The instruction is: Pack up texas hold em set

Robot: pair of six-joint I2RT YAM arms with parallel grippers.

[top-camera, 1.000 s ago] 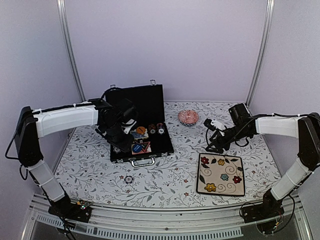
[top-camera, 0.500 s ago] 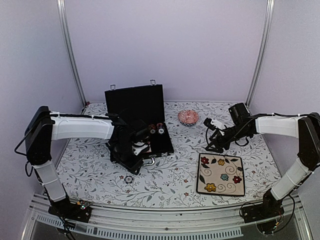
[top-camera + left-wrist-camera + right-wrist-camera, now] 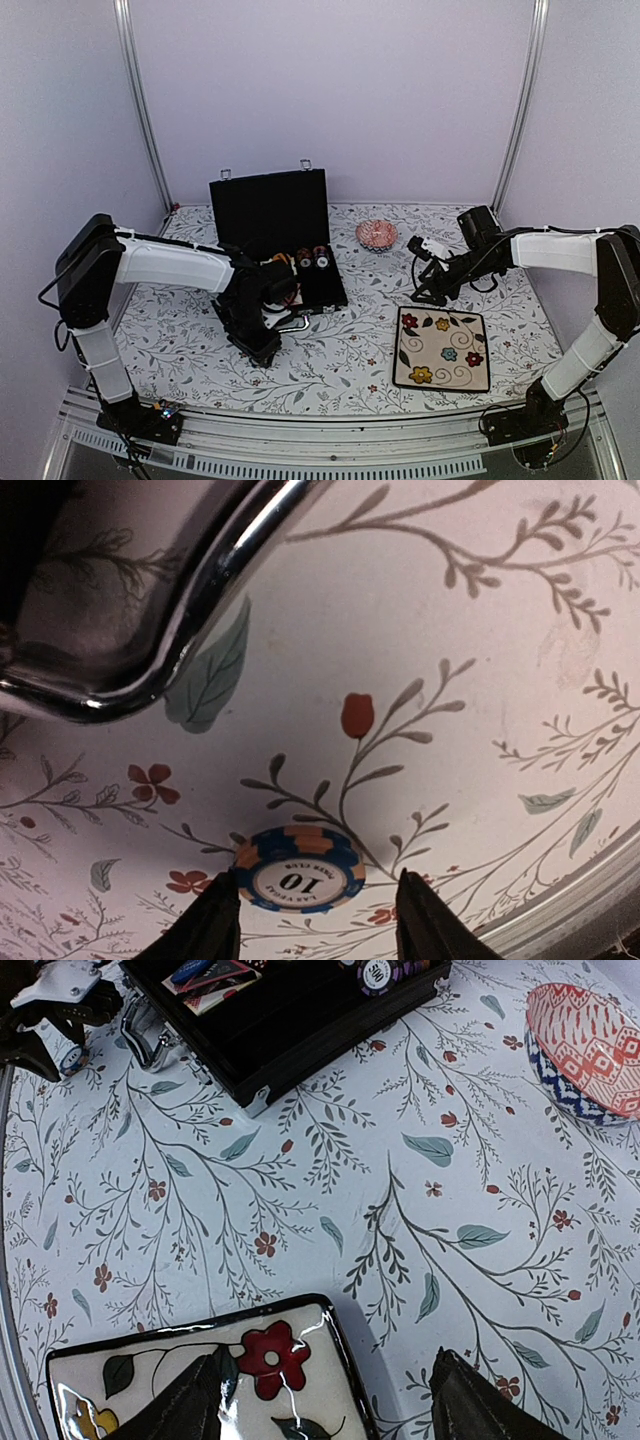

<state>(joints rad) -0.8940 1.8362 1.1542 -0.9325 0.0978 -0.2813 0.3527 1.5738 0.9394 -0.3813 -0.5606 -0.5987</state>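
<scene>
While the left fingers (image 3: 215, 925) sit open astride a blue-and-orange chip (image 3: 298, 868) lying flat on the table (image 3: 480, 680), just in front of the case (image 3: 285, 215) handle (image 3: 230, 570), we see nothing gripped. We see the case open, more chips (image 3: 311, 258) inside. We read the right fingers (image 3: 190, 1400) as open, empty, over the plate (image 3: 150, 1380) corner.

A flowered square plate (image 3: 441, 348) is lying on the floral bench (image 3: 330, 360); a pink patterned bowl (image 3: 376, 234) is sitting beyond the plate, well apart.
</scene>
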